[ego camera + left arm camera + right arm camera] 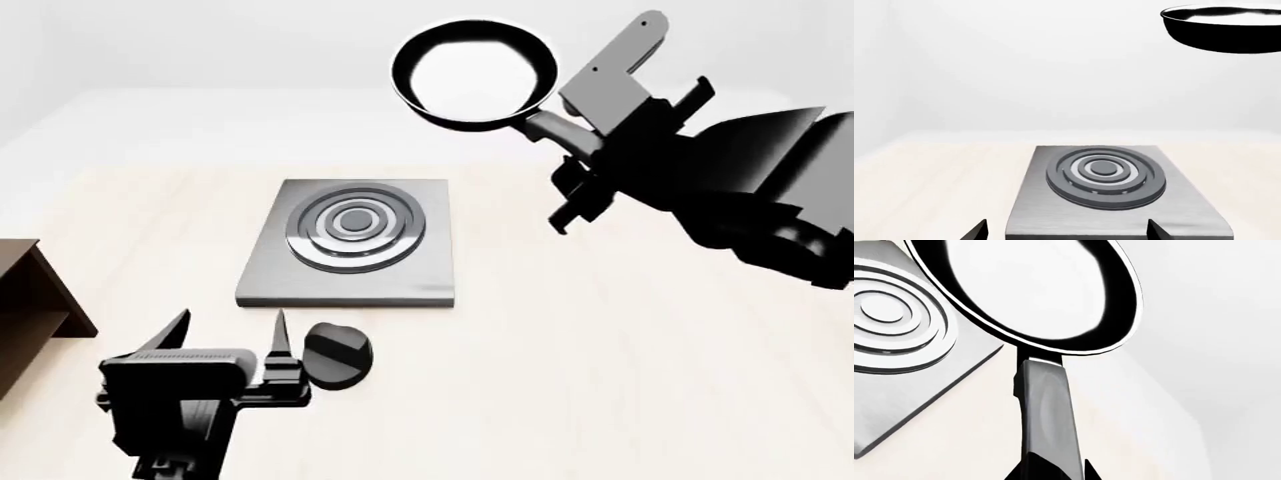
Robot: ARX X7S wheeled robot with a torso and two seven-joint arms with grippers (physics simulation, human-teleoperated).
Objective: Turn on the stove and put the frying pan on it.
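Bench: pale wood bench (601,380) is carrying the things, with a white wall behind.
Stove: grey stove (355,254) is lying flat mid-bench, its black knob (335,354) sitting just beside its near edge.
Frying pan: frying pan (474,74) is hanging in the air, beyond and right of the stove, not touching it.
Right end effector: right end effector (577,135) is clamping the pan's handle (1049,415), the pan bowl reaching out ahead of it.
Left end effector: left end effector (230,335) is hovering with fingers spread, empty, just left of the knob and near the stove's front edge.
Shelf: brown shelf (34,310) is showing at the bench's left edge.
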